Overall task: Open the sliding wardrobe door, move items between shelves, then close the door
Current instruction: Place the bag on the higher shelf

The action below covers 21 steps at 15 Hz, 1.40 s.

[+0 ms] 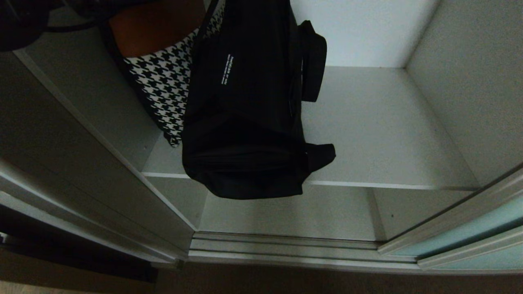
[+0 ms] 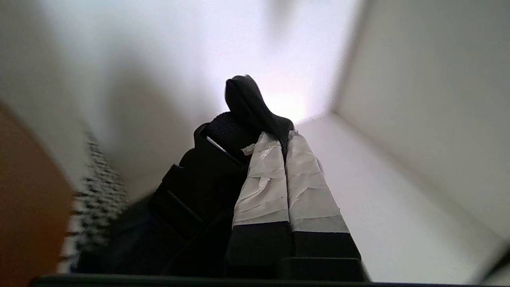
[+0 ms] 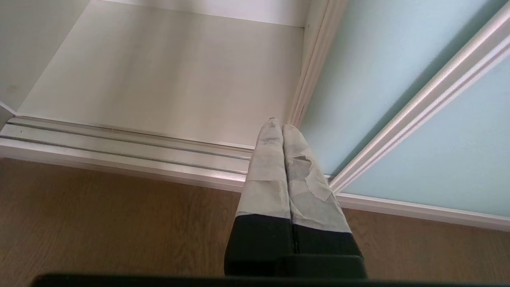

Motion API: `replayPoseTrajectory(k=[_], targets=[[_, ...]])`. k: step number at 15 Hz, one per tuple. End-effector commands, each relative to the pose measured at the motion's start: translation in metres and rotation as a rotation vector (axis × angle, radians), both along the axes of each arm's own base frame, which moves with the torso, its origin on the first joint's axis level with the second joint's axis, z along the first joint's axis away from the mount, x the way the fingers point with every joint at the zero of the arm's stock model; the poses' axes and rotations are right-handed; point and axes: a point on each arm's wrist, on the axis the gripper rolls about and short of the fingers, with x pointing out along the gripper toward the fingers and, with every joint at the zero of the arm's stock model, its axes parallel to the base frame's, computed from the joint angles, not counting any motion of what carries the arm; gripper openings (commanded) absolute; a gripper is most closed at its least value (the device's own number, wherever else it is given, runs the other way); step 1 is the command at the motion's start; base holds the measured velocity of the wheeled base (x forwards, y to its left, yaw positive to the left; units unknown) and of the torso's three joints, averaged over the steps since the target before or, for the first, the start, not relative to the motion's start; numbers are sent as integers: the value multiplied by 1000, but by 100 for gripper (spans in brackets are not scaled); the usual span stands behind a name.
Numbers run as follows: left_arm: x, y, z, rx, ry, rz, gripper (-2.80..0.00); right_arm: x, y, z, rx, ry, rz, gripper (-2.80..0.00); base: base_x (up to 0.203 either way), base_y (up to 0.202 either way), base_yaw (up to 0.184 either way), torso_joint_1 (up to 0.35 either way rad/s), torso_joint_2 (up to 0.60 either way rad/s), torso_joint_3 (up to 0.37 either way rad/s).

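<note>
Okay, wardrobe open; going left to right in the head view: wardrobe side wall (image 1: 81, 134) at far left, then a houndstooth item (image 1: 163, 85) with a brown/orange part above it at upper left, partly tucked behind a black duffel bag (image 1: 245, 134). The bag rests on the upper shelf (image 1: 388, 134), its lower end dropping past the shelf's pale front edge, with the lower shelf (image 1: 306, 216) beneath it. Ridged silver floor track (image 1: 286, 245) runs along the front of the opening. The sliding wardrobe door (image 1: 474, 232), frosted blue-green glass in a silver frame, sits slid over at the far right. Part of the left arm shows at the top-left corner of the head view. In the left wrist view the left pincer (image 2: 283, 137) has its taped fingers (image 2: 263, 187) pressed fully together on the bag's black strap (image 2: 247, 103); the strap loop sticks up past the tips and the bag body sits just beside and below the fingers, white shelf and wardrobe wall beyond. Houndstooth item is blurred at the edge of that view. In the right wrist view the right pincer (image 3: 279, 125) is closed with nothing in it, parked low over the wood floor (image 3: 99, 223) in front of the track, tips pointing toward the door frame edge; door glass (image 3: 398, 79) just beside it.
</note>
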Motion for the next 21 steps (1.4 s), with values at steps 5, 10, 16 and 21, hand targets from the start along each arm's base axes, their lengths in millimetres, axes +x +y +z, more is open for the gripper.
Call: replayPoseTrajectory(k=[5, 10, 16, 21], targets=[[35, -15, -28, 23, 88, 58, -280, 0, 0, 0, 0, 1, 1, -280, 0, 0, 0, 0, 0, 0], [39, -17, -32, 26, 105, 77, 0, 0, 0, 0, 0, 0, 1, -280, 0, 0, 0, 0, 0, 0], [17, -7, -17, -9, 86, 110, 0, 0, 0, 0, 0, 1, 1, -280, 0, 0, 0, 0, 0, 0], [-36, 5, -53, 64, 487, 99, -280, 0, 0, 0, 0, 1, 1, -280, 0, 0, 0, 0, 0, 0]])
